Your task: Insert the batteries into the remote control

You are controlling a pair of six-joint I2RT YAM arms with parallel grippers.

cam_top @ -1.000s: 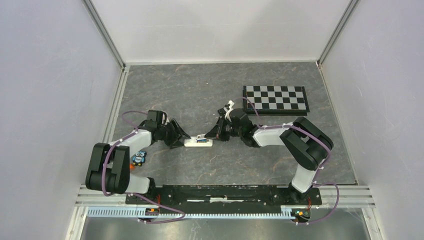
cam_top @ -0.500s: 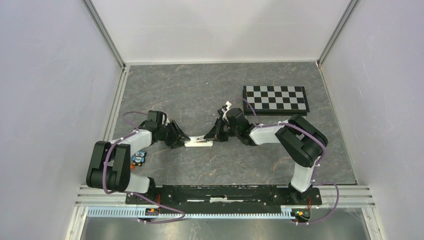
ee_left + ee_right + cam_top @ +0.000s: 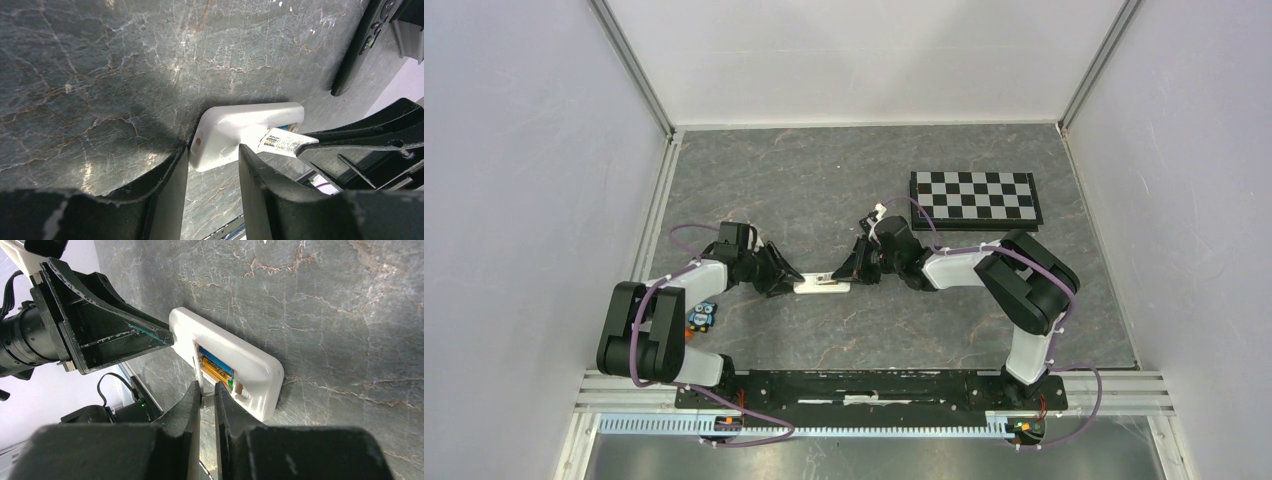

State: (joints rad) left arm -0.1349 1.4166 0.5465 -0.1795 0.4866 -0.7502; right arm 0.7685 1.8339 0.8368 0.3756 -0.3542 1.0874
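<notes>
You see the remote (image 3: pixel 250 365) as smooth white plastic with a soft satin sheen. The batteries (image 3: pixel 216 370) in its open bay wear glossy foil-like wraps, gold and blue. The white battery (image 3: pixel 280 142) cover at the bay's edge has a printed label, slightly glossy. The table (image 3: pixel 325 315) under the remote is a dark grey stone-look surface, pale-veined, faintly reflective. At the remote's end, the left gripper (image 3: pixel 212 147) has fingers (image 3: pixel 167 195) of matt black plastic, edges scuffed pale and rough.

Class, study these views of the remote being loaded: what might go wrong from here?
First, the battery cover pinched in the right hand looks tilted over the open compartment of the remote; it might jam on the edge or slip out. Second, the left hand straddles only the remote's end, so pushing might slide the remote.
</notes>
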